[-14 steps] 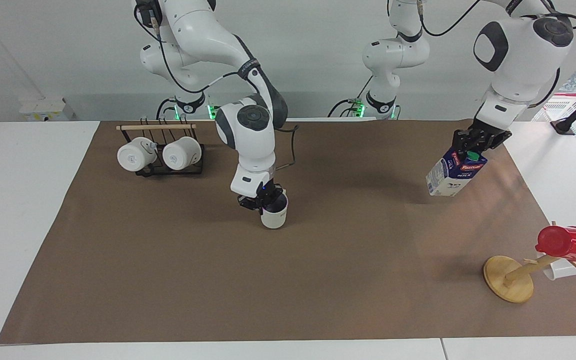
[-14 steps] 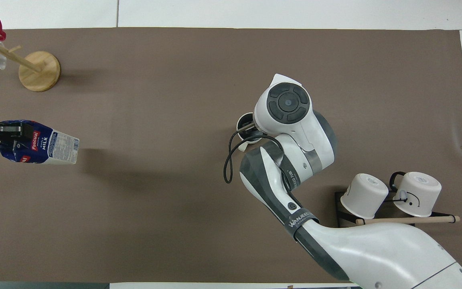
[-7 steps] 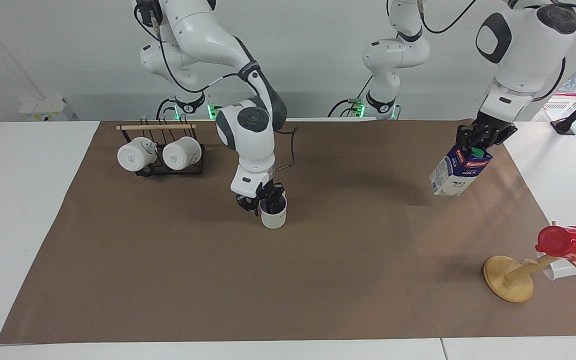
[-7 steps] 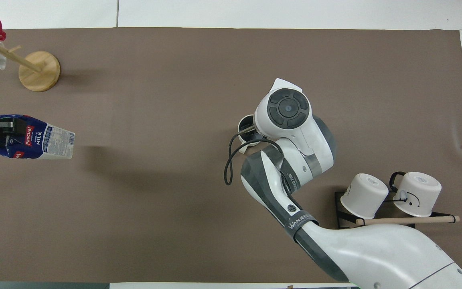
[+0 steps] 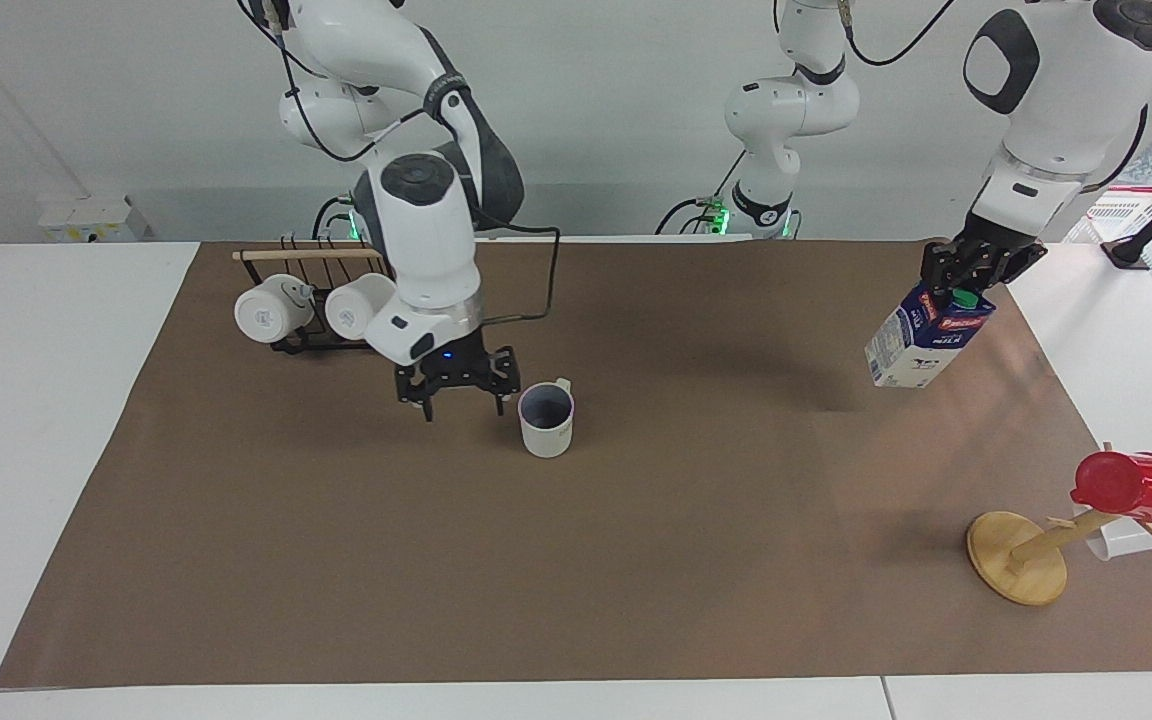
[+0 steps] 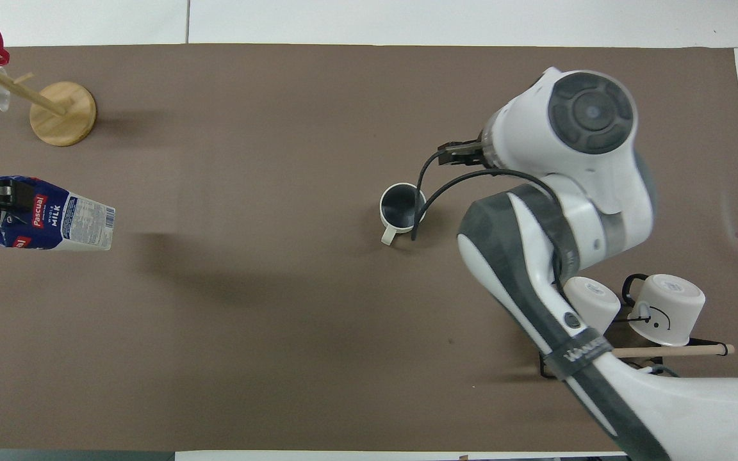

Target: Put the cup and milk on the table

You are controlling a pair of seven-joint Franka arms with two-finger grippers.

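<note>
Left gripper (image 5: 979, 268) clamps the milk (image 5: 924, 337) by its top – carton hangs tilted above the table (image 5: 636, 560) at the left arm's end. Right gripper (image 5: 458, 390) hangs open beside the cup (image 5: 546, 419), which stands upright mid-table. Risk: set down tilted, the carton could topple.

Right gripper (image 5: 459, 388): a second ago it was down at the cream-white ceramic mug with the grey-blue inside (image 5: 547, 420), fingers at its rim — now it has let go, fingers spread, and hangs over the brown sheet beside the mug, toward the right arm's end.

Mug: now stands free on the wide white table's brown sheet (image 5: 576, 560).

Left gripper (image 5: 976, 268): has risen slightly, carrying the tilted blue-and-white gable-top milk carton (image 5: 926, 335) a little higher.
</note>
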